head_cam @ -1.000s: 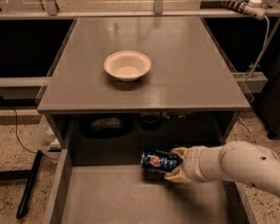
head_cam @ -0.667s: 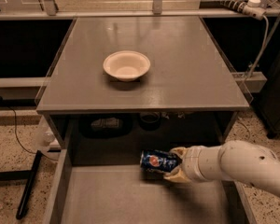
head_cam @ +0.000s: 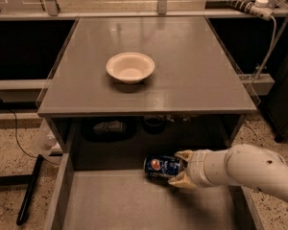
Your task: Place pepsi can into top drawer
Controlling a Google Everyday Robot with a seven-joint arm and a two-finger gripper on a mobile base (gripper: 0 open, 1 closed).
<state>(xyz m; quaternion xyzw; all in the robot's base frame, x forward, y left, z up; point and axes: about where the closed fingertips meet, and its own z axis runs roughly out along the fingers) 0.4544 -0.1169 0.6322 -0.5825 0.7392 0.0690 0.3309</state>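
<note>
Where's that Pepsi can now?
In the camera view, the pepsi can lies sideways in the gripper at the back of the top drawer, right of centre, below the tabletop.

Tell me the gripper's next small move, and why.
Probably finish opening the fingers and back away: the gripper is letting go of the pepsi can, lying on its side low inside the open top drawer near its back, so only the retreat seems left.

The single camera looked steeply down from the front (high, fairly close) over the tabletop into the top drawer, the gripper lower right, releasing the pepsi can.
</note>
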